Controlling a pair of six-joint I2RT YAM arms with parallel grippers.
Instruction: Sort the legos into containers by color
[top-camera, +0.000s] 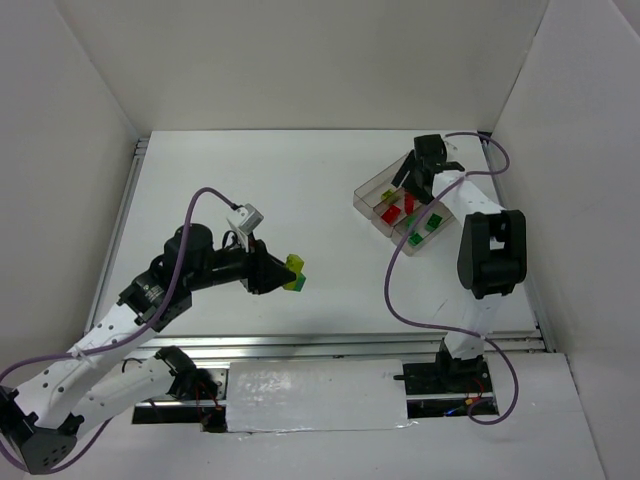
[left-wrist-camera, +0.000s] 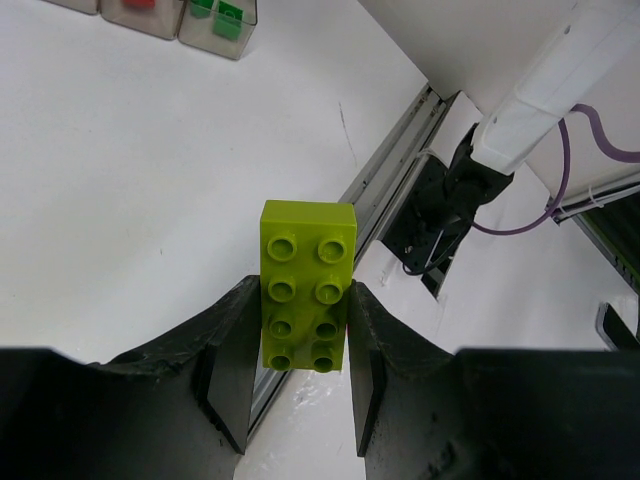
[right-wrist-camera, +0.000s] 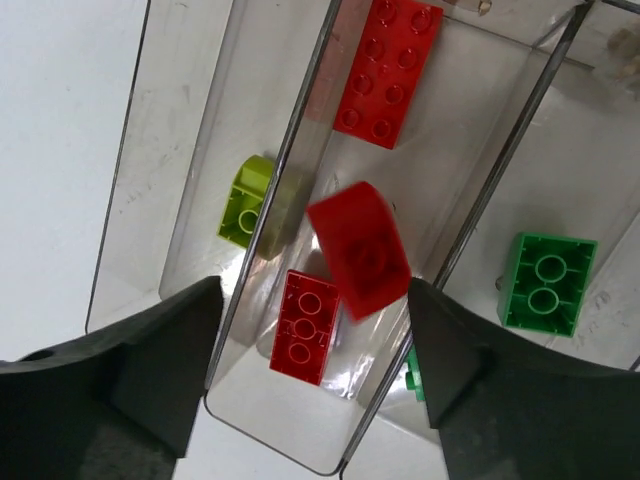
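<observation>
Nearest the bases, the left gripper (left-wrist-camera: 300, 345) is closed on a lime brick (left-wrist-camera: 305, 285). Its fingers (left-wrist-camera: 232, 370) press the long sides of the brick's lower half, the studs face the wrist camera, and the upper half sticks out past the tips. In the top view this brick hangs above the table (top-camera: 250, 170), left of centre and well apart from the trays (top-camera: 368, 190). Farther back and to the right, the right gripper (top-camera: 415, 185) hovers over the three joined trays, which lie at a slant near the table's far right corner. Its jaws stand wide apart. Between them the wrist view shows a blurred red brick (right-wrist-camera: 358, 250), tilted, clear of one finger and close by the other; I cannot tell whether it touches that one. Nothing visibly holds it, and it sits over the middle tray (right-wrist-camera: 470, 130). The nearest tray (right-wrist-camera: 590, 130) holds a green brick (right-wrist-camera: 547, 282). In the middle tray lie a small red brick (right-wrist-camera: 305, 325) and, farther along, a long red brick (right-wrist-camera: 388, 68). The far tray (right-wrist-camera: 200, 120) holds a second lime brick (right-wrist-camera: 245, 200) against the shared wall.
</observation>
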